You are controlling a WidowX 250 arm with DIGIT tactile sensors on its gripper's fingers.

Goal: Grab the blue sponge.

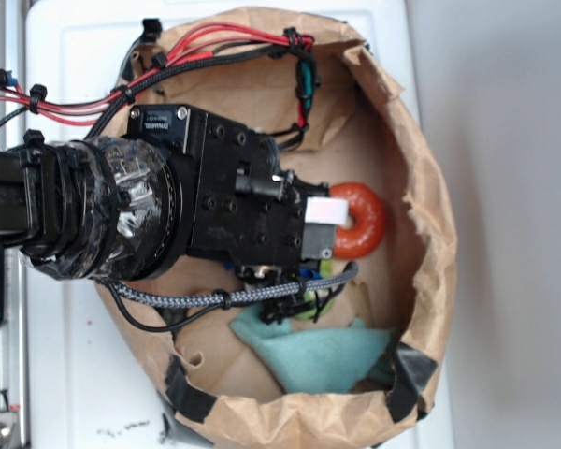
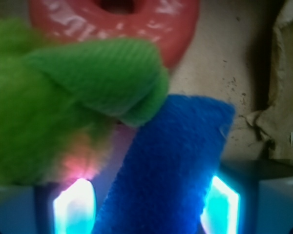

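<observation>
The blue sponge (image 2: pixel 171 165) is a bright blue strip lying on the brown paper floor, angled up to the right in the wrist view. My gripper (image 2: pixel 146 197) is low over it and open, with one glowing fingertip (image 2: pixel 74 207) left of the strip and the other at its right edge. A narrow gap shows on the left side. In the exterior view the black wrist (image 1: pixel 234 192) covers the fingers, and only a sliver of the blue sponge (image 1: pixel 305 273) peeks out under it.
A green cloth (image 2: pixel 63 97) bunches against the sponge's upper left. The orange ring (image 1: pixel 360 220) lies just beyond. A pale teal fuzzy cloth (image 1: pixel 327 360) sits toward the front. Crumpled brown paper walls (image 1: pixel 430 187) ring the whole area, with cables along the back.
</observation>
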